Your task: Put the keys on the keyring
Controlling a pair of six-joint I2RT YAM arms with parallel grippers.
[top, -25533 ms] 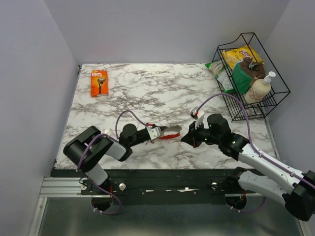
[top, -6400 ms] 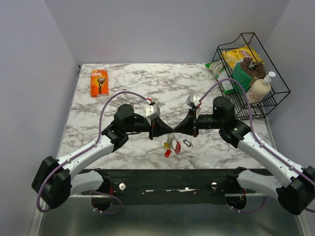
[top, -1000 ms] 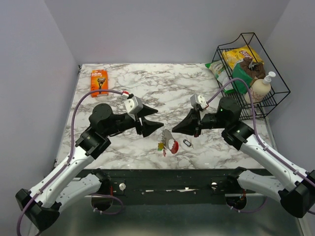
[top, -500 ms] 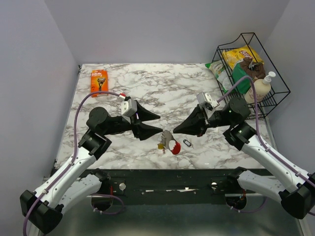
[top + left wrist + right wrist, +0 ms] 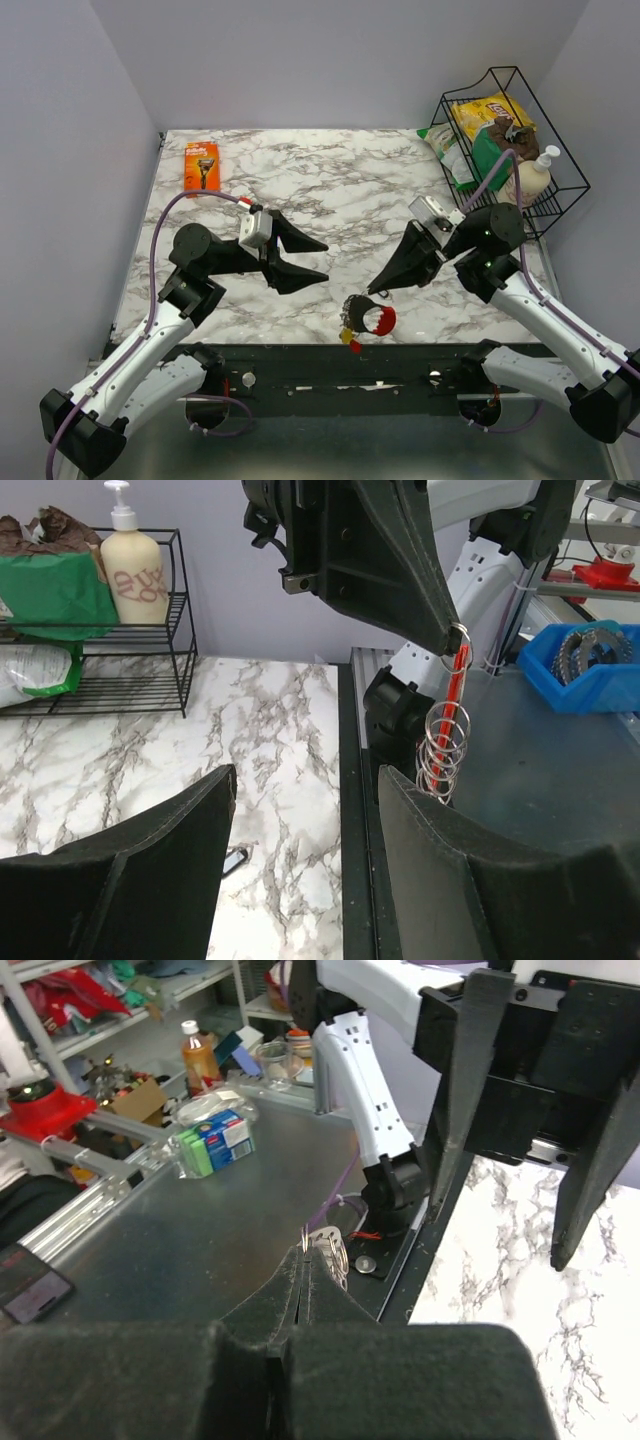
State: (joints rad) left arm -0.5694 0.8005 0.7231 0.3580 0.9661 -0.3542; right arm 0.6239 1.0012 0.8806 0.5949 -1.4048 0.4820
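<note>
**Keys held up for threading.** The right tool (image 5: 378, 288) is closed on a small wire ring at the top of the keys (image 5: 366, 320). It pinches the ring at the very fingertips, so the bunch hangs free in the air near the front edge of the tabletop (image 5: 330, 180). The red tag (image 5: 382, 320) and the stacked wire rings dangle straight below the pinch, clear of any surface. Holding by 1 ring at the tips leaves the other loops exposed, probably so that another part can be fed through them.

The left tool (image 5: 322, 262) faces the right one, its 2 fingers spread apart and gripping nothing. In the left wrist view the hanging bunch lies just beyond 1 of its fingers, which suggests it is placed to assist, not to carry.

The keyring (image 5: 236, 859), a small black loop, lies flat on the tabletop beneath the tools and neither touches it. The top view shows part of it. Joining is judged not yet begun, since keys and keyring are apart.
</note>
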